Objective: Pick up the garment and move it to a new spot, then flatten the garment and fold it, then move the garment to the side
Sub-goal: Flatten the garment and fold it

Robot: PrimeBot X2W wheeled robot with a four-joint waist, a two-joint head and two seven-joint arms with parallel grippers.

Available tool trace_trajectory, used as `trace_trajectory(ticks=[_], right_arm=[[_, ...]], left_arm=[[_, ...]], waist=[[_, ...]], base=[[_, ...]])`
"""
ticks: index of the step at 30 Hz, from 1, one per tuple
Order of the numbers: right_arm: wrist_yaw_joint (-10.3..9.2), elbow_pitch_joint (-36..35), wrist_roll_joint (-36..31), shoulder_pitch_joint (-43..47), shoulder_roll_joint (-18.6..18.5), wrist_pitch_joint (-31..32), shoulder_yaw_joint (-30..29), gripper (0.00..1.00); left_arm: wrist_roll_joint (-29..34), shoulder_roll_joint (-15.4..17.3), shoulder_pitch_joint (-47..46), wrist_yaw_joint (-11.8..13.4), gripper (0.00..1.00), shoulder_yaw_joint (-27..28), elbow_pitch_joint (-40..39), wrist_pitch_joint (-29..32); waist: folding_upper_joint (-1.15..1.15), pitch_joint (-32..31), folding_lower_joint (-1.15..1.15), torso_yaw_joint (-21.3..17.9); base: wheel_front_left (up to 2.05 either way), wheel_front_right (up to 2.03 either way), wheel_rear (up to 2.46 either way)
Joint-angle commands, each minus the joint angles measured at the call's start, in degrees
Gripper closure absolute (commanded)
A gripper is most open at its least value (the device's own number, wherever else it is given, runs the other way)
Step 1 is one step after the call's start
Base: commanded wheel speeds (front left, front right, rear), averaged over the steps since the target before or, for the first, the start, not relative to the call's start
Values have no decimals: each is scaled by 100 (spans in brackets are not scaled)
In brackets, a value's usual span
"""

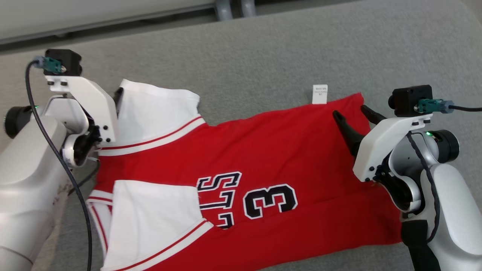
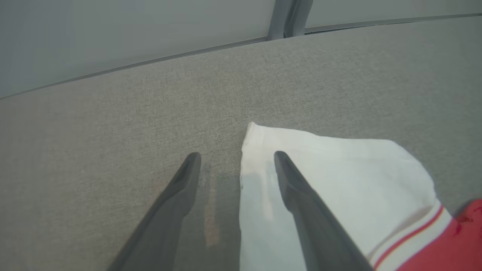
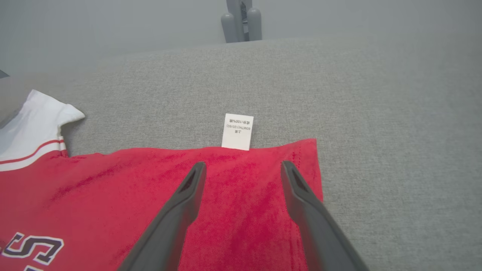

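The garment point(image 1: 263, 158) lay flattened, near sleeve point(image 1: 150, 222) folded in, with left gripper point(image 2: 237, 154) and right gripper point(image 3: 243, 163) wide open, empty; most folding looked undone.

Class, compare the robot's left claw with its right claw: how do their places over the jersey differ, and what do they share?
The left claw straddles the edge of the white sleeve, one finger over the grey surface; the right claw has both fingers over red cloth. The left claw is at the sleeve end of the jersey; the right claw is at the hem corner, beside the care label. Both stand open, holding nothing.
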Motion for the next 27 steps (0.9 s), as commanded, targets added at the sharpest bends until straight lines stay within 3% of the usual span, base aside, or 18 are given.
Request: trace_trajectory(ticks=[1,8,12,16,21,23,25,27], right_arm=[[1,33,25,-84,-31,-76,15,0],[1,160,-127,-84,-27,-253,0,0],[1,205,-88,-19,-27,-251,28,0],[1,237,-18,-32,-29,-282,90,0],[1,234,-18,-102,-30,-246,179,0],[1,241,-16,-129,-30,-238,207,0],[1,259,-29,-151,-29,-203,222,0],[1,327,-71,-214,-29,-123,233,0]], left_arm=[[47,23,-150,-45,0,-13,170,25],[188,-15,-497,69,0,-104,989,83],[192,-58,-514,-14,0,-156,1220,98],[100,-161,-514,-215,51,-174,1420,185],[148,-220,-586,-264,82,-197,1599,-17],[171,-226,-620,-253,86,-208,1686,-89],[163,-221,-629,-283,100,-210,1772,-133],[106,-225,-622,-296,100,-184,1856,-115]], waist=[[0,371,0,-357],[0,441,0,-456],[0,384,0,-457],[0,316,0,-474],[0,320,0,-534],[0,332,0,-556],[0,343,0,-563],[0,343,0,-558]], base=[[0,0,0],[0,0,0],[0,0,0],[0,0,0],[0,0,0],[0,0,0],[0,0,0],[0,0,0]])
